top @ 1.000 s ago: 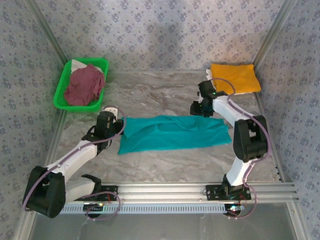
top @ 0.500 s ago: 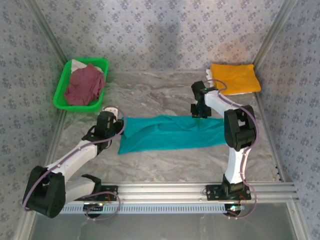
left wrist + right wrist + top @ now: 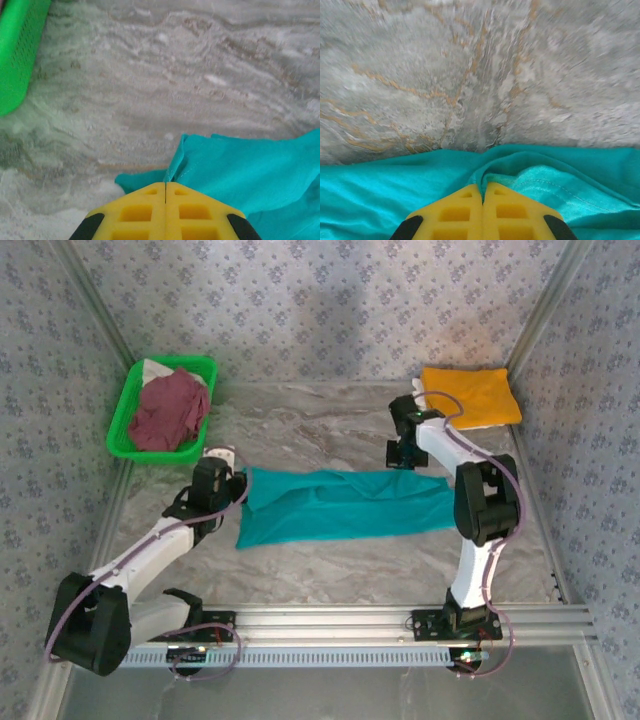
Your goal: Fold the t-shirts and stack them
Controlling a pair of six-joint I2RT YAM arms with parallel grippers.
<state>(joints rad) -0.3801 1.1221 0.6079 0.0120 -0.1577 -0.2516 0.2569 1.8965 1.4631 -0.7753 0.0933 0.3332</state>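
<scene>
left gripper (image 3: 165,186) is clamped shut on the far-left corner of the teal t-shirt (image 3: 340,505). right gripper (image 3: 482,188) is clamped shut on its far edge, toward the right end. The cloth spans flat between both, trailing nearward from the fingertips.

The table (image 3: 330,565) has a grey marble-patterned top with tan veining, evenly lit, with only soft shadows. Walls (image 3: 320,300) in a pale grey-blue covering with a small repeating floral print close it in on the far, left and right sides, with slanting aluminium posts (image 3: 548,295) at the far corners. An aluminium rail (image 3: 340,618) runs along the near edge.
</scene>
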